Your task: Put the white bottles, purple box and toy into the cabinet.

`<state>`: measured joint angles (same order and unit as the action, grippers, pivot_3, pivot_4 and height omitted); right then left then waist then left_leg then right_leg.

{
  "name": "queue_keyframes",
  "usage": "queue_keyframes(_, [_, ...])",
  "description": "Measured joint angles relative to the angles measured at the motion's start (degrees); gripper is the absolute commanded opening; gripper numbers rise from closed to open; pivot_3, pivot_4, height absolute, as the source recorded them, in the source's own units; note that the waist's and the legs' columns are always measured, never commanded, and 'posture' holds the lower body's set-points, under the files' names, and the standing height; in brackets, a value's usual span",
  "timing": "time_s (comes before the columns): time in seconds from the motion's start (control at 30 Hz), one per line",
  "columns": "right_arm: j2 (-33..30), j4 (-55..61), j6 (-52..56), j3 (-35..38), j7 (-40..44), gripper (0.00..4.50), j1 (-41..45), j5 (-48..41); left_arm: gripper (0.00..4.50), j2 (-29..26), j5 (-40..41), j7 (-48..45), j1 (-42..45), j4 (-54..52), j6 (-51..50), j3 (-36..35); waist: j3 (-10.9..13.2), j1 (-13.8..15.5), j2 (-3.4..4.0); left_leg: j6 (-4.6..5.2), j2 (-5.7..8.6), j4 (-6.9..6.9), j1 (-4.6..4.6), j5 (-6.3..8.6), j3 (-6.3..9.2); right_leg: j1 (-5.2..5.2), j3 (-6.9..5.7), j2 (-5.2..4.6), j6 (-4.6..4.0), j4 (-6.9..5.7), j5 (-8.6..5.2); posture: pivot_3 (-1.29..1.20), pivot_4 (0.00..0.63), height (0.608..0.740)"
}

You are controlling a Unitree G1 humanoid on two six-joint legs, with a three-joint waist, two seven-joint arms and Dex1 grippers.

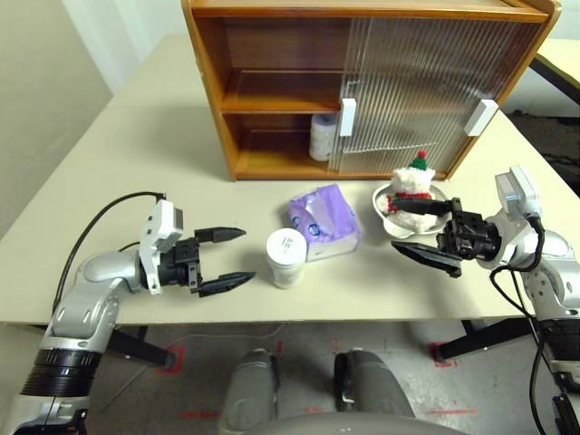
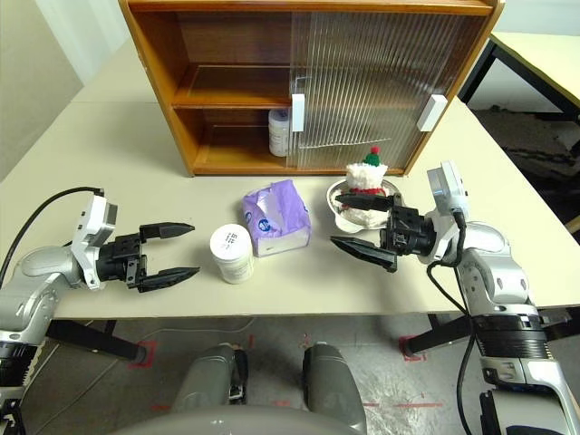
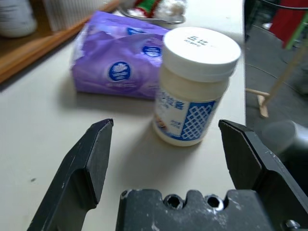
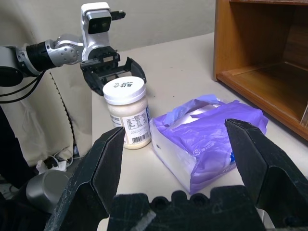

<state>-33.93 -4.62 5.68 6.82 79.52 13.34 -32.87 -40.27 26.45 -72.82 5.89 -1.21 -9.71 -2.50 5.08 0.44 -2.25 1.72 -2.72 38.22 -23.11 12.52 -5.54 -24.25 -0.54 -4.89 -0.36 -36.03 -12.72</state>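
on table [image 1: 109, 172], upright bottle [image 1: 285, 257] beside box [image 1: 323, 221], long axis vertical; left gripper [image 1: 227, 259] and right gripper [image 1: 415, 229] spread, empty.

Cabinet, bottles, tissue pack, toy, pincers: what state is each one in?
cabinet: left side open
bottle on table: upright, lid on
bottle in cabinet: upright on bottom shelf
purple box: lying flat
toy: sitting in bowl
left pincer: open
right pincer: open

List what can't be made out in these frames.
- Second white bottle in the cabinet: partly hidden by the ribbed door in both eye views; label unreadable.
- Bowl under the toy: partly covered by the toy and right gripper.
- Bottle on the table: label print too small to read, right wrist view.
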Motion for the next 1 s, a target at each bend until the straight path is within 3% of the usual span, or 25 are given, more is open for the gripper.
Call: queue_keyframes(1.0, [-0.8, 4.3, 1.6, 0.0, -2.6, 4.5, 0.2, -0.1, 4.46, 8.0, -9.7, -4.3, 9.4, 15.4, 7.7, 13.8, -0.1, -0.5, 0.02, 0.01, 0.01, 0.02, -0.06, 0.0, 0.02, 0.0, 0.0, 0.05, 0.02, 0.09, 0.0, -0.01, 0.055, 0.74])
